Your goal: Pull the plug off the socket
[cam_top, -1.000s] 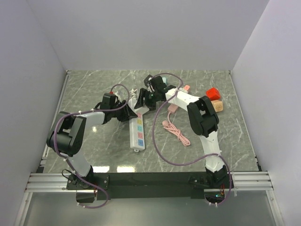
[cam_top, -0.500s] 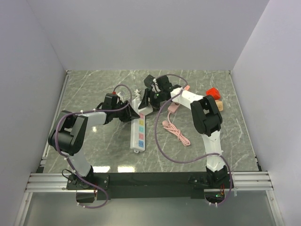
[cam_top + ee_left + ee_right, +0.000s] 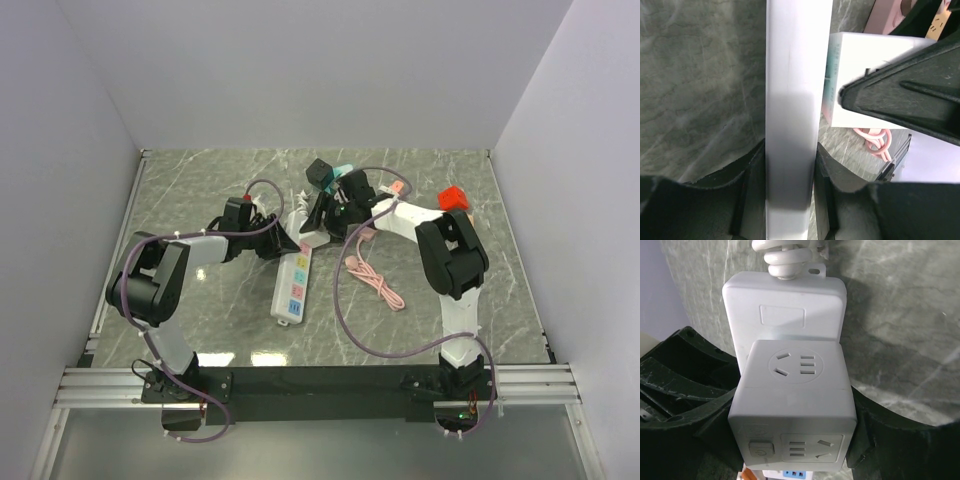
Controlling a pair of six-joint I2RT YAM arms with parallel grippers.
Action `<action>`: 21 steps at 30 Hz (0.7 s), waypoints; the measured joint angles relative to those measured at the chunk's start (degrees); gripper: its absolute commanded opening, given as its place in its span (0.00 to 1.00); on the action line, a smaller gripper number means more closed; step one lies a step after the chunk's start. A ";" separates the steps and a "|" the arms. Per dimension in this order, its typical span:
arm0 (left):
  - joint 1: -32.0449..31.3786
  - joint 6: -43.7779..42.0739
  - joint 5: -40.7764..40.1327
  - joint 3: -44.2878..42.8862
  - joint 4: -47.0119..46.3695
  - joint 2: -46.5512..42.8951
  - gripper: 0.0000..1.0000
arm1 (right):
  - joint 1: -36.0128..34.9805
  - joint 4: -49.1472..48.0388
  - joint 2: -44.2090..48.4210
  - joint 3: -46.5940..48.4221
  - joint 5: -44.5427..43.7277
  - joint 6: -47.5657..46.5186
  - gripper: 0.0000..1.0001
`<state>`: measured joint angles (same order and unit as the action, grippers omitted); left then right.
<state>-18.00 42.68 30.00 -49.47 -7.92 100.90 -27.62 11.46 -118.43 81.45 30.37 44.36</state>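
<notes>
A white power strip (image 3: 290,287) with coloured sockets lies mid-table. My left gripper (image 3: 280,243) is shut on its far part; in the left wrist view the strip (image 3: 790,100) fills the gap between my fingers (image 3: 752,185). A white cube plug (image 3: 311,233) sits at the strip's far end. My right gripper (image 3: 317,216) is shut on it. In the right wrist view the cube (image 3: 792,405) is clamped on both sides, over the strip's end (image 3: 785,305). I cannot tell whether it is still seated.
A coiled pink cable (image 3: 375,280) lies right of the strip, with a pink plug (image 3: 397,187) farther back. A red block (image 3: 453,197) sits at the right. A teal object (image 3: 343,171) shows behind my right wrist. The strip's coiled white cord (image 3: 787,257) leads away.
Both grippers have shifted a little to the right. The strip has turned: its far end went right and its near end swung left. Both grips are unchanged.
</notes>
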 measured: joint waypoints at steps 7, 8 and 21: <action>0.04 0.00 0.22 -0.17 0.07 0.24 0.01 | -0.66 -1.53 1.92 -2.29 -3.13 2.91 0.00; 0.04 0.00 0.20 -0.20 0.11 0.24 0.00 | -0.72 -1.51 1.95 -2.32 -3.28 3.06 0.00; 3.15 1.31 -2.86 -0.28 0.22 -0.31 0.01 | 7.15 3.08 9.77 -1.97 -0.39 1.31 0.00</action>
<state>-14.85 43.99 27.14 -49.76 -7.70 100.60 -20.47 14.55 -108.66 79.48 29.98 45.67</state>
